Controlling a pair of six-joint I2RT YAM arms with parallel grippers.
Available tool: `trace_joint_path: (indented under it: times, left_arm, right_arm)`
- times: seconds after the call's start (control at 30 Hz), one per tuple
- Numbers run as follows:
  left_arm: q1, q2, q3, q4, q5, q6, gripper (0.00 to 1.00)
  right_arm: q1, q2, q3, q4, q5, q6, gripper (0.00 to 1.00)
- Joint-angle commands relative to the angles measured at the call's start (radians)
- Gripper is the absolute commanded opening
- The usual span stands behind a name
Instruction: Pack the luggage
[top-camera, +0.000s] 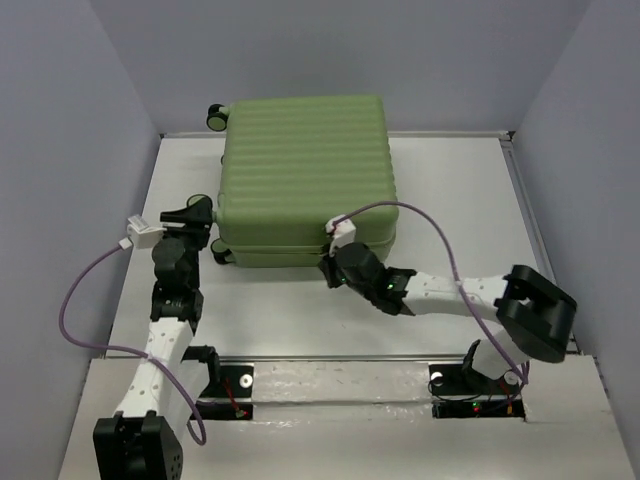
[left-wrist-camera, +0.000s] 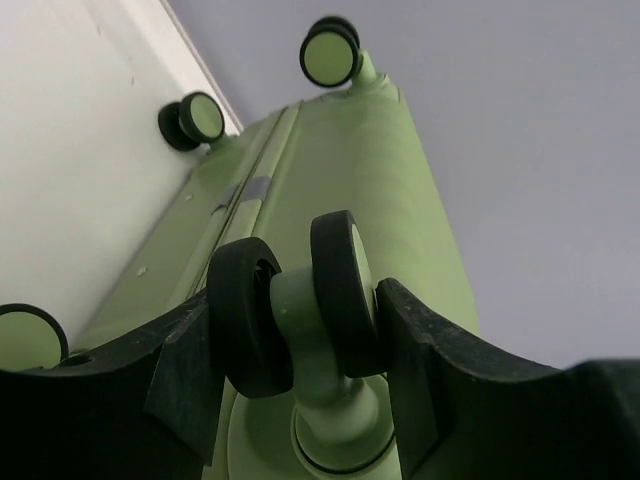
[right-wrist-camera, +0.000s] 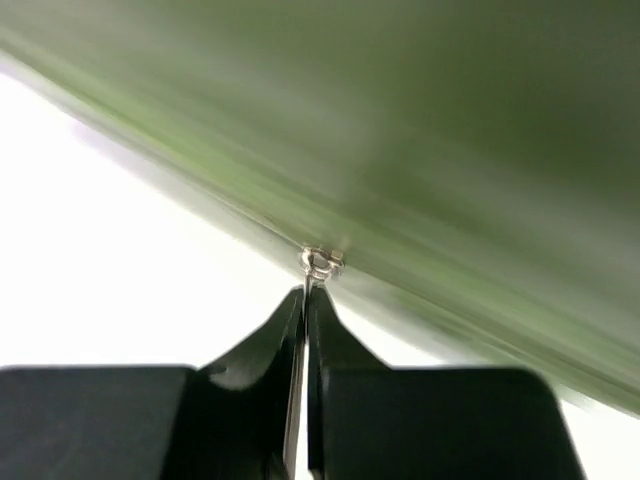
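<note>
The light-green ribbed luggage (top-camera: 305, 175) lies flat and closed on the white table (top-camera: 450, 200). My left gripper (top-camera: 203, 214) is at its near left corner. In the left wrist view the gripper (left-wrist-camera: 298, 315) is shut on a black-and-green caster wheel (left-wrist-camera: 335, 290), one finger on each side. The shell (left-wrist-camera: 380, 180) runs away beyond it. My right gripper (top-camera: 333, 268) is at the luggage's near edge. In the right wrist view the gripper (right-wrist-camera: 305, 297) is shut on the thin metal zipper pull (right-wrist-camera: 322, 263) at the blurred green shell (right-wrist-camera: 450, 150).
Three other caster wheels show in the left wrist view (left-wrist-camera: 330, 52), (left-wrist-camera: 195, 118), (left-wrist-camera: 25, 335). Grey walls close the table on the left, back and right. Purple cables (top-camera: 85, 290) loop off both wrists. The right arm's elbow (top-camera: 535, 310) sits near the right wall.
</note>
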Motion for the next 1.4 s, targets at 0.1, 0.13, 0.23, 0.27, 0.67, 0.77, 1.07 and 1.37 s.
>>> trace_joint_path:
  times: [0.1, 0.13, 0.23, 0.27, 0.67, 0.77, 1.07, 1.37]
  left_arm:
    - [-0.198, -0.165, -0.032, -0.235, 0.384, 0.179, 0.06]
    - [-0.198, -0.193, -0.026, -0.284, 0.393, 0.193, 0.06]
    - [-0.203, -0.233, -0.026, -0.312, 0.441, 0.213, 0.06]
    - [-0.209, -0.241, -0.032, -0.312, 0.452, 0.211, 0.06]
    - [-0.554, -0.296, -0.009, -0.372, 0.300, 0.159, 0.06]
    - [-0.612, -0.186, 0.035, -0.359, 0.323, 0.207, 0.06]
    - [-0.823, 0.058, 0.109, -0.174, 0.199, 0.227, 0.06]
    - [-0.843, 0.124, 0.409, -0.353, 0.130, 0.360, 0.06]
  right_arm:
    - [0.228, 0.196, 0.144, 0.177, -0.133, 0.025, 0.07]
    - [0.209, 0.172, 0.127, 0.168, -0.128, 0.019, 0.07]
    - [0.113, 0.066, 0.059, 0.166, -0.148, 0.016, 0.07]
    - [0.087, 0.046, 0.048, 0.168, -0.152, 0.011, 0.07]
    - [0.132, 0.217, 0.258, 0.191, -0.424, -0.063, 0.07]
    - [0.210, 0.247, 0.205, 0.238, -0.426, -0.040, 0.07]
    - [0.223, -0.117, -0.229, 0.253, -0.151, 0.016, 0.07]
    - [0.223, -0.002, -0.193, 0.479, -0.192, 0.091, 0.07]
